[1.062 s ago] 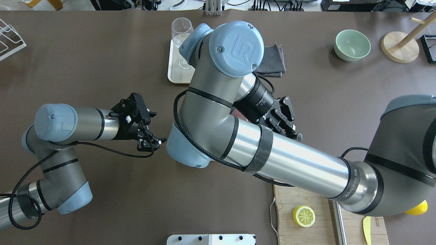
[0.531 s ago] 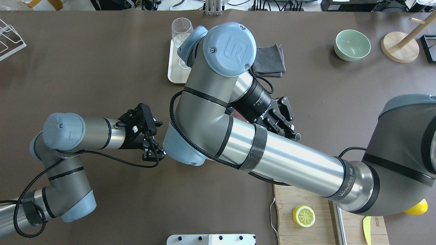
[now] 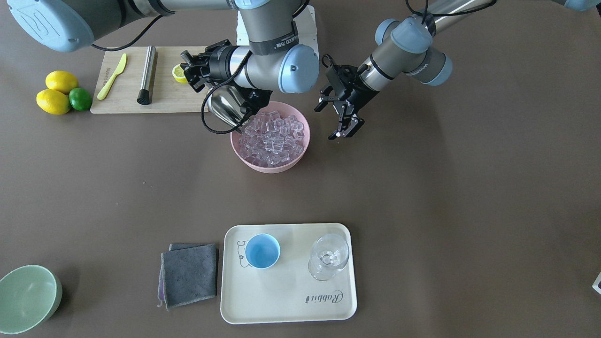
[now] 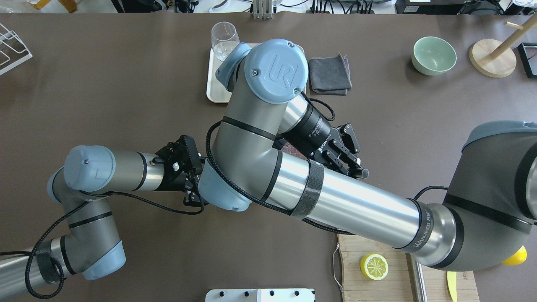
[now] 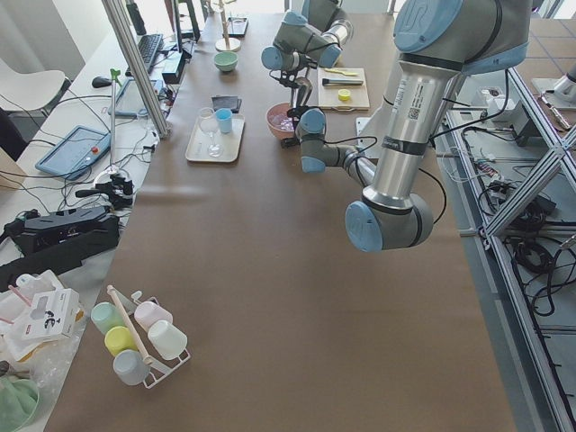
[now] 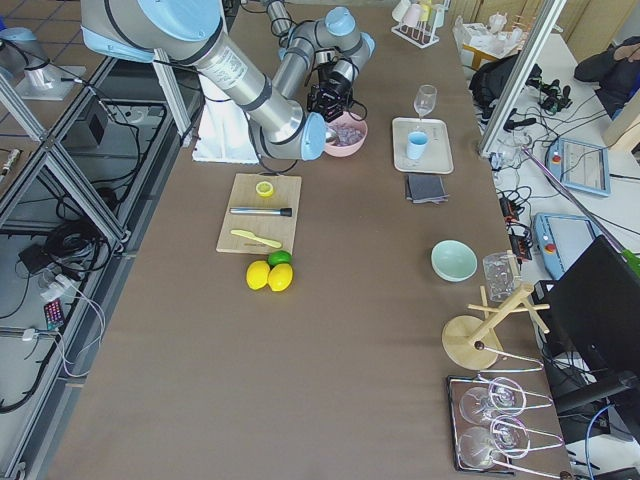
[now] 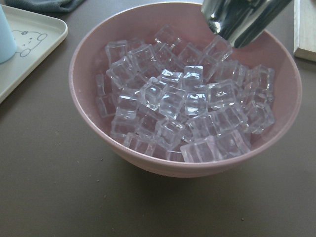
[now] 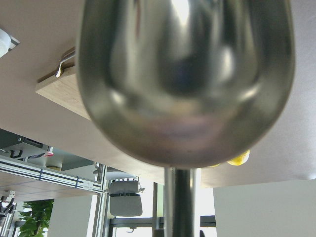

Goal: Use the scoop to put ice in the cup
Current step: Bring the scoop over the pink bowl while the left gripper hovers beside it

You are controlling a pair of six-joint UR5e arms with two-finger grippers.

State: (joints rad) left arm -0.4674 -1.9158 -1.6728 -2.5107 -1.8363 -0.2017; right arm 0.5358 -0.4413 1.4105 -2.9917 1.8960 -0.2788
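The pink bowl holds many clear ice cubes, which also show close up in the left wrist view. My right gripper is shut on the handle of the steel scoop. The scoop is tilted, with its lip at the ice by the bowl's rim on the robot's side. The scoop fills the right wrist view. My left gripper is open and empty beside the bowl. The light-blue cup stands upright on the cream tray.
A clear stemmed glass stands on the tray beside the cup. A grey cloth and a pale green bowl lie farther along. A wooden board holds a steel cylinder and a yellow knife. Lemons lie beside it.
My left arm has moved in toward the bowl, its gripper now partly under the right arm's elbow. The right arm has shifted only very slightly with the scoop.
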